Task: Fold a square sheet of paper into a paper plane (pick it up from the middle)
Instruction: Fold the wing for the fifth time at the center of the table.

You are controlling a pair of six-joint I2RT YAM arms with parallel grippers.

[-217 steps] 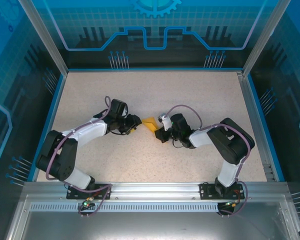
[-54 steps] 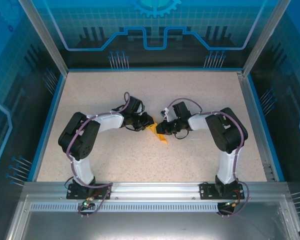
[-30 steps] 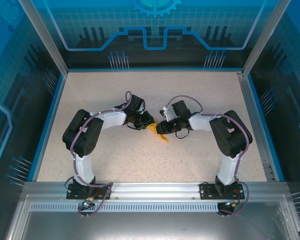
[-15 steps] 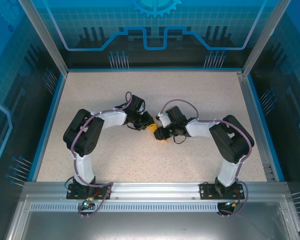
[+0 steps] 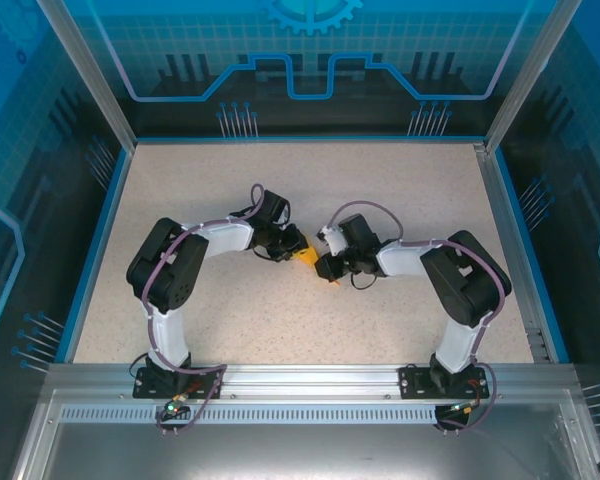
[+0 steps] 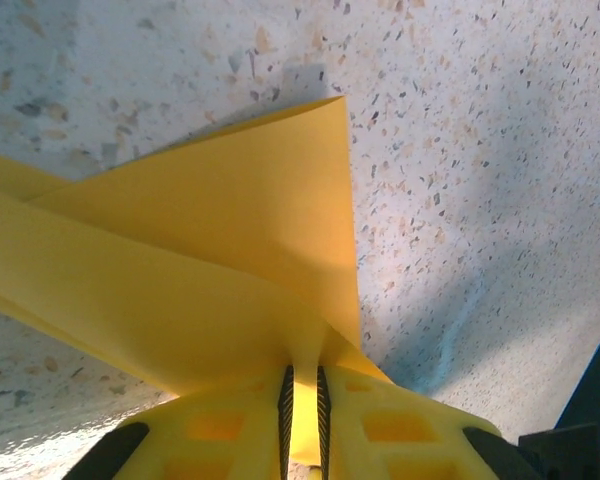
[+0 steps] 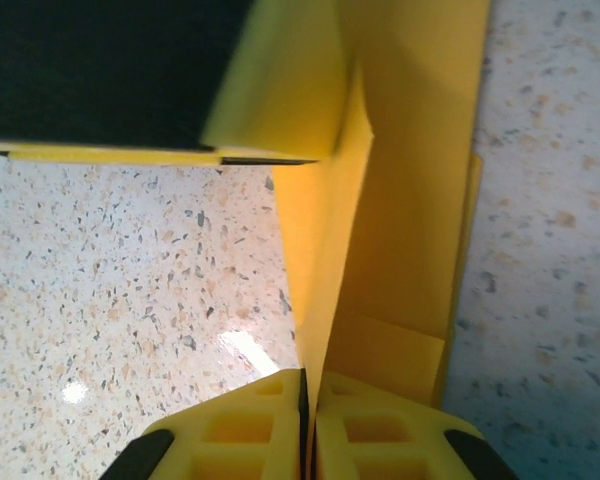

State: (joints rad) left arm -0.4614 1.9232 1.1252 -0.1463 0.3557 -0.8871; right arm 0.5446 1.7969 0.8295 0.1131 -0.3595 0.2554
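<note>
Three views, one moment.

From above, saw the left gripper and the right gripper set tip to tip near the middle of the speckled surface, with both arms bent inward from their bases at the near edge. Found the folded orange sheet of paper between the two, mostly hidden by them, with a small corner poking out just below the right gripper. Could not judge either grip from this height.

Through the left wrist camera, saw the left gripper pressed nearly together on the sheet of paper, with a thin strip of it caught between the dark pads. Noted the paper fanning away from the yellow fingers in layered flaps, with one flap ending in a sharp corner over the surface and a shadow cast beside that corner. Could not tell whether the flaps touched the surface or stood off it.

Through the right wrist camera, saw the right gripper closed tight, with a standing fold of the sheet of paper running straight into the seam between its fingers. Saw flatter layers of the paper to the right of that fold, over the surface. Made out a yellow finger of the left gripper at the upper left, below a dark body, touching the same fold at its far end.
</note>
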